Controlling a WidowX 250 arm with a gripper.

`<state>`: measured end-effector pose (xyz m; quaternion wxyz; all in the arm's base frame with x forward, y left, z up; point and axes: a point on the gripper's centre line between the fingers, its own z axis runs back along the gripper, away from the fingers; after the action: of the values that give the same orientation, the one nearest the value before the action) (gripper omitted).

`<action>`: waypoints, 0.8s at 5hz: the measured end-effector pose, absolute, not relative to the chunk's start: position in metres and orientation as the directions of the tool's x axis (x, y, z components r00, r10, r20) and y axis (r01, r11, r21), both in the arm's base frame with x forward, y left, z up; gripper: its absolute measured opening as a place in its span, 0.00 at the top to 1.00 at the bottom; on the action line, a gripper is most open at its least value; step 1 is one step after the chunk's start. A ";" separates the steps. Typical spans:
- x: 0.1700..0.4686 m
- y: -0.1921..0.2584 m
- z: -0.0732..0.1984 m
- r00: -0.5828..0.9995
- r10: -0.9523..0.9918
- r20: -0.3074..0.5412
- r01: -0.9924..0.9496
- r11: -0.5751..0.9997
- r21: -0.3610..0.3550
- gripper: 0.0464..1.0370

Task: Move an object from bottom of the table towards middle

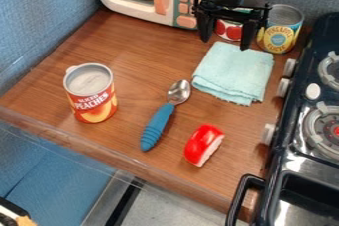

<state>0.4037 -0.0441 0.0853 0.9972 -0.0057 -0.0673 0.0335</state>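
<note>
The black gripper [226,35] hangs at the top right of the table, over the far edge of a folded light-blue cloth [233,74], its two fingers spread apart with nothing held between them. Near the bottom of the wooden table [132,61] lies a red and white toy food piece [204,144]. Left of it, a spoon with a blue handle [157,127] rests at a slant, bowl toward the back. An orange and red peach can [91,93] stands upright at the left.
At the back stand a toy microwave [130,13], a yellow-labelled can [281,29] and, behind the gripper, a can with red fruit [229,29]. A dark toy stove [308,141] lines the right side, its black handle [244,197] jutting out at the bottom.
</note>
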 end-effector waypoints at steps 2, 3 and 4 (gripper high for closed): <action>0.360 -0.058 0.051 0.999 -0.002 0.053 0.002 1.000 0.001 0.04; 0.328 -0.075 0.065 0.995 -0.063 0.081 0.065 0.998 -0.021 0.04; 0.293 -0.091 0.069 0.989 -0.124 0.084 0.128 0.990 -0.053 0.04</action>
<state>0.2929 -0.0910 0.0694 0.9968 -0.0293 -0.0401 -0.0632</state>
